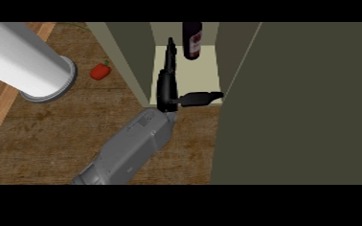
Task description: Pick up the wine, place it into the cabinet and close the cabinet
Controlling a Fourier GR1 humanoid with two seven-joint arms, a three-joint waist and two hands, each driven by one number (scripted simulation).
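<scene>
Leftmost, a white cylinder (35, 64) stands on the wooden counter (63, 134), with a small red pepper (100, 71) near it. The left hand (167, 84) extends into the open cabinet (134, 62), fingers straight and together, thumb spread rightward. Just right of its fingertips, the wine bottle (192, 40) sits inside the cabinet, unheld. The door (297, 115) stands open.
</scene>
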